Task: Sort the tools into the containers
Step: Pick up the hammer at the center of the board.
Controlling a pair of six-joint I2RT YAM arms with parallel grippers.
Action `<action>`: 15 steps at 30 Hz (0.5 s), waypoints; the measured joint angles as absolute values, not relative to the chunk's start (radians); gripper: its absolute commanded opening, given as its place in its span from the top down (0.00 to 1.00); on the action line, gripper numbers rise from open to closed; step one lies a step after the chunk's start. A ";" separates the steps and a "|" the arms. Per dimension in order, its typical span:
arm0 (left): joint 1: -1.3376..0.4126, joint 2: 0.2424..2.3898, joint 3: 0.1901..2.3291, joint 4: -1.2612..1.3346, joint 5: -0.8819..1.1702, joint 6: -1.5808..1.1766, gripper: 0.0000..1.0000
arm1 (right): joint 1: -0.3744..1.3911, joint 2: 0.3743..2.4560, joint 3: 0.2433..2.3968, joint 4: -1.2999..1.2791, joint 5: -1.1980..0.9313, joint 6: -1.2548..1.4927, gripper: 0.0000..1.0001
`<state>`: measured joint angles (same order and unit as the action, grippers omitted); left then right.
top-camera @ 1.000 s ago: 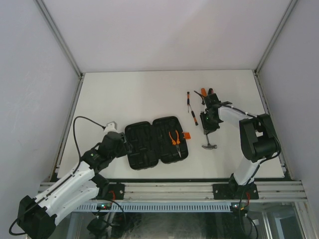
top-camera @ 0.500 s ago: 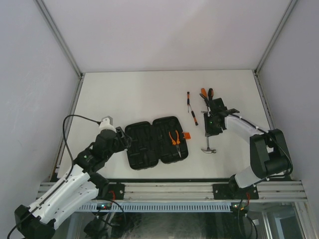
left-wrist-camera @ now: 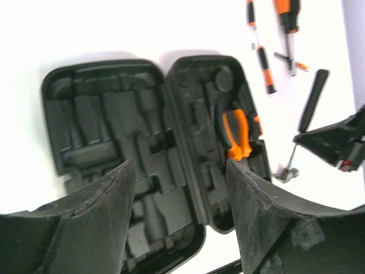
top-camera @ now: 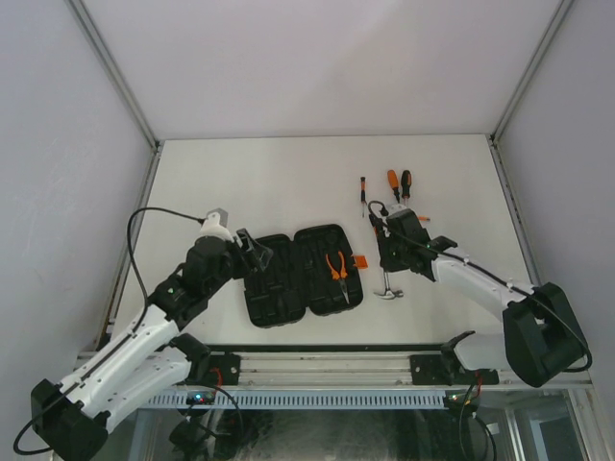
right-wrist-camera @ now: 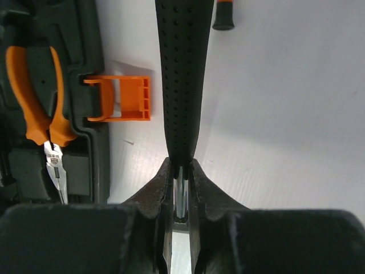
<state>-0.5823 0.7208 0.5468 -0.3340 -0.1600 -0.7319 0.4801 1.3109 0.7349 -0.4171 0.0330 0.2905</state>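
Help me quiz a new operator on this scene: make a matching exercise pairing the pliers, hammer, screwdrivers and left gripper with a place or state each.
Things:
1. pliers
2. hammer
3. screwdrivers
4. left gripper

Places or states:
A. open, holding nothing
B. lying on the table, outside the case
C. clamped in the right gripper
D. in the case's right half

Pairs: 1-D, 2-C, 3-B, 4-A

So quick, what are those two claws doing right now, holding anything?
Left gripper: open, holding nothing.
Right gripper: closed on the hammer, gripping its metal shaft.
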 measured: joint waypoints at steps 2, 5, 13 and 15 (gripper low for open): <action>-0.582 0.747 0.560 -0.279 -0.133 -0.732 0.29 | 0.498 1.288 0.712 -0.382 0.044 0.288 1.00; -0.582 0.801 0.571 -0.191 -0.093 -0.733 0.27 | 0.515 1.249 0.671 -0.326 0.047 0.285 1.00; -0.595 0.941 0.583 -0.020 -0.028 -0.743 0.24 | 0.538 1.175 0.607 -0.251 0.051 0.284 1.00; -0.602 0.984 0.587 0.035 -0.012 -0.750 0.24 | 0.542 1.155 0.594 -0.239 0.050 0.286 1.00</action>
<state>-0.6018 0.9836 0.5873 0.0345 -0.0124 -0.7502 0.5423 1.1549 0.5941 -0.2386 0.0502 0.2859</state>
